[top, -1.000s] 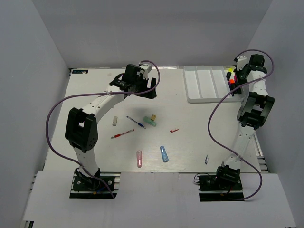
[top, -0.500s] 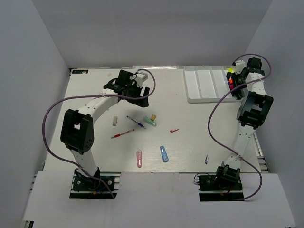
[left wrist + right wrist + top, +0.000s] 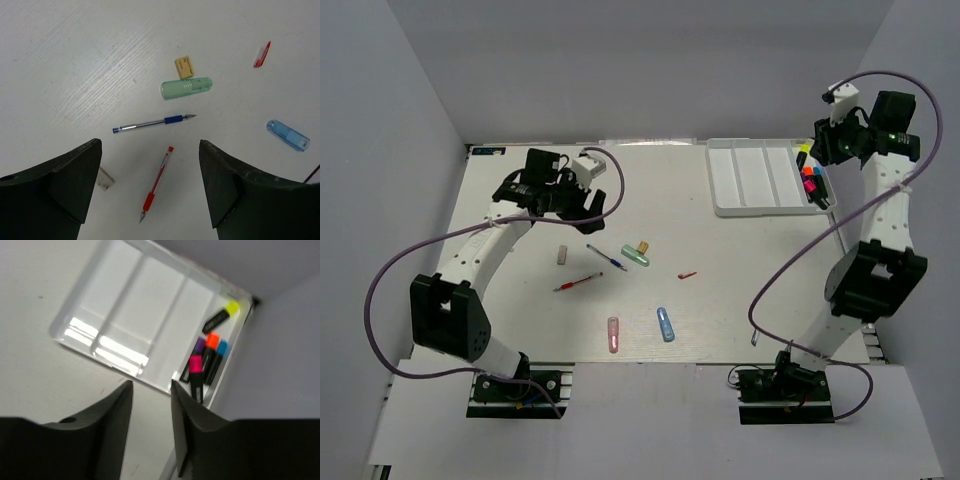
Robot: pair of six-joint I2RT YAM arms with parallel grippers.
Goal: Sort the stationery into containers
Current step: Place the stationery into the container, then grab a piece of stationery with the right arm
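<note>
The white tray [image 3: 750, 180] stands at the back right; it also shows in the right wrist view [image 3: 125, 305]. Several highlighters [image 3: 810, 180] lie in its rightmost compartment [image 3: 207, 357]. My right gripper [image 3: 823, 150] hovers above that end, open and empty [image 3: 151, 390]. My left gripper [image 3: 582, 200] is open and empty [image 3: 150, 150], above the loose items. Below it lie a blue pen [image 3: 152, 122], a red pen [image 3: 156, 184], a green capsule [image 3: 186, 88], a tan bit [image 3: 184, 67], a blue capsule [image 3: 287, 135] and a red cap [image 3: 261, 54].
A pale eraser-like piece [image 3: 561, 255] lies left of the pens. A pink capsule [image 3: 613, 334] lies near the front edge. A small grey piece [image 3: 755, 336] lies front right. Grey walls enclose the table on three sides.
My left gripper has swung left across the back of the table. My right gripper has lifted up and back from the tray's right compartment, where the highlighters now show.
</note>
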